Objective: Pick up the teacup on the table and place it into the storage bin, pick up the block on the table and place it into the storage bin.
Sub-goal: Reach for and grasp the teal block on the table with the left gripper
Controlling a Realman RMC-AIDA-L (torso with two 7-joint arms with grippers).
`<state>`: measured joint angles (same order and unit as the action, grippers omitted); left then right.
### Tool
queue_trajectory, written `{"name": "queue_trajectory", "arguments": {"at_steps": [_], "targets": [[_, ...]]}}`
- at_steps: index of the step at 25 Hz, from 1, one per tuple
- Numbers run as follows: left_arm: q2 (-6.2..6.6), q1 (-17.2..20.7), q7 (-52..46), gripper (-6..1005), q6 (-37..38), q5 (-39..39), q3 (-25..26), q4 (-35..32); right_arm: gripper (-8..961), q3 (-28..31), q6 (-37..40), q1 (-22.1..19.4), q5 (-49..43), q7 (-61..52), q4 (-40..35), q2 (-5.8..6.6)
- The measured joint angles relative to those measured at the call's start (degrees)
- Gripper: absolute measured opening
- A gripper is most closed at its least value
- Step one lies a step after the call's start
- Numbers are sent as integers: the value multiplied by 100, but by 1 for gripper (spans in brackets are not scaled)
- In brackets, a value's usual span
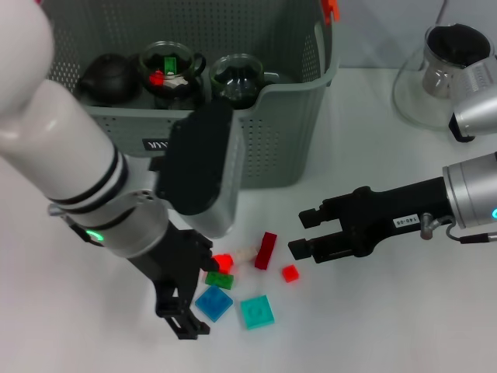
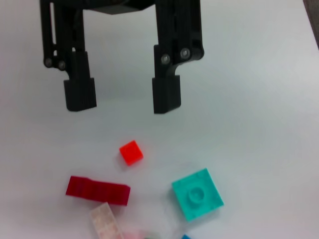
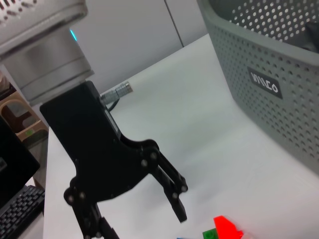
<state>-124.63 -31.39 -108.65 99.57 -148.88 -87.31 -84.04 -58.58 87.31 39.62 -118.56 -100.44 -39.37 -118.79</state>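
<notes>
Grey-green storage bin (image 1: 287, 148) at your bench's far edge: two glass teacups inside | seven blocks near the front edge | right claw (image 1: 304, 233) spread beside small red block (image 1: 290, 273) | left claw (image 1: 190, 307) spread, empty.

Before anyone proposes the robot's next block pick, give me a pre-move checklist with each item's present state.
1. Right gripper open: ok, jaws stand apart.
2. Small red plastic cube free to grasp: ok, it lies alone on the white table, apart from the dark red long brick.
3. Cube between the fingers: not ok, it lies just off the fingertips.
4. Left gripper clear: ok, it is by the bright red block, away from the cube.
5. Free room in the grey-green perforated storage bin: cannot tell, its front wall hides the floor.
</notes>
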Motion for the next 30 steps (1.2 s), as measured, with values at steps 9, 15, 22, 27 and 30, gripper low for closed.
{"name": "queue_trajectory", "arguments": {"at_steps": [9,15,22,27,30], "targets": [[-9,-173,-773,878,-391,170,-592,96,714,112,79,-37,-6,36,-23,115],[-9,-266,-1267,877,-733,176,-950,283,713,120,152,-42,-29,39,-39,200],[-9,-381,-1669,877,-1006,172,-1289,500,713,78,263,-122,-86,49,-52,308],[-16,-453,-1934,877,-1148,150,-1435,614,713,111,307,-130,-263,58,-66,334],[-13,-510,-2105,878,-1223,147,-1506,668,713,125,297,-131,-288,76,-68,358]]}}
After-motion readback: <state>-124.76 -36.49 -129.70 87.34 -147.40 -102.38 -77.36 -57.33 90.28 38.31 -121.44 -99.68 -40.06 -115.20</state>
